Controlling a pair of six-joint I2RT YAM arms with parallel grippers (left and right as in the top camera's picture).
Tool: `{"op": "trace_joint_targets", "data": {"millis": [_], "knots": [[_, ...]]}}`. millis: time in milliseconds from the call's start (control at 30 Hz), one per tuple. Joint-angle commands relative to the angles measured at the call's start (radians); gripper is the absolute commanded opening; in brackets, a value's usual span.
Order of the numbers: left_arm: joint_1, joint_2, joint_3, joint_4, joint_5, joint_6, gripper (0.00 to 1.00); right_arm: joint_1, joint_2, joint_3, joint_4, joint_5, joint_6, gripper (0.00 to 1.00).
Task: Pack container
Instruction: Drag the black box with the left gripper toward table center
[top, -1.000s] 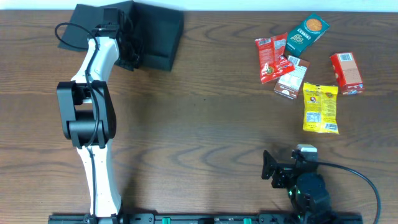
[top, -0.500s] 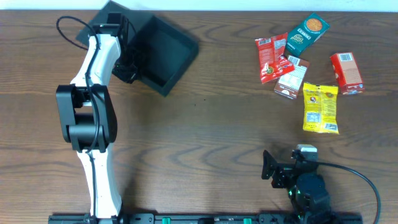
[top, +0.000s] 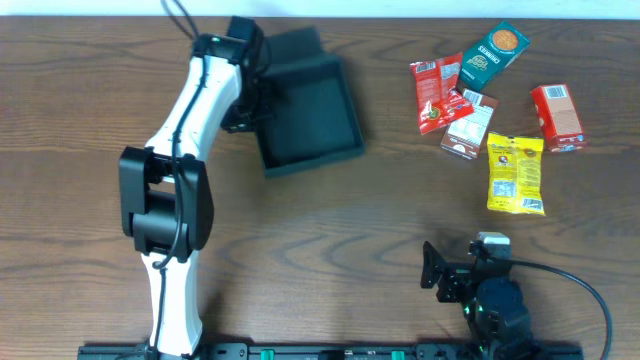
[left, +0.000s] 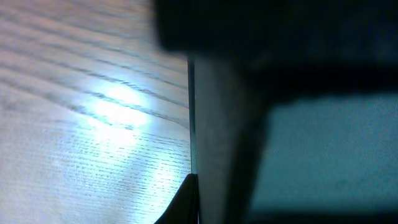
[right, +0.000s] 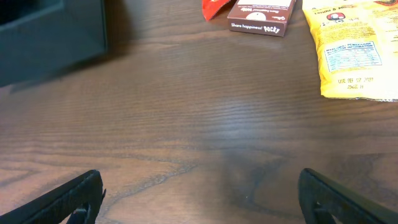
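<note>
Left gripper (top: 250, 85) clamped on container (top: 310, 118) side wall, open cavity beyond fingers, facing up for loading. Right gripper (right: 199, 180) fingers apart, empty; yellow packet (right: 357, 56) ahead-right, awaiting pickup.

Even light falls across the tabletop (top: 330, 230), shadows soft. The left wrist view is only partly blurred, a white glare patch on the wood beside the dark container (left: 323, 155). The right wrist view is sharp.
</note>
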Motion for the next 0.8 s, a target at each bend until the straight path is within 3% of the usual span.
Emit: {"op": "trace_joint_targets", "data": {"millis": [0, 100, 300, 467, 500, 600, 767], "knots": [[-0.007, -0.021, -0.017, -0.006, -0.026, 0.182, 0.06, -0.009, -0.005, -0.011, -0.001, 0.007, -0.013, 0.99], [-0.011, -0.021, -0.031, -0.017, -0.026, 0.285, 0.06, -0.009, -0.005, -0.011, -0.001, 0.007, -0.013, 0.99], [-0.013, -0.021, -0.060, -0.015, 0.007, 0.302, 0.07, -0.009, -0.005, -0.011, -0.001, 0.007, -0.013, 0.99], [-0.014, -0.021, -0.069, -0.014, 0.034, 0.289, 0.45, -0.009, -0.005, -0.011, -0.001, 0.007, -0.013, 0.99], [-0.014, -0.021, -0.069, -0.014, 0.035, 0.276, 0.46, -0.009, -0.005, -0.011, -0.001, 0.007, -0.013, 0.99], [-0.014, -0.021, -0.069, -0.014, 0.036, 0.212, 0.45, -0.009, -0.005, -0.011, -0.001, 0.007, -0.013, 0.99], [-0.014, -0.021, -0.069, -0.016, 0.038, 0.149, 0.25, -0.009, -0.005, -0.011, -0.001, 0.007, -0.013, 0.99]]}}
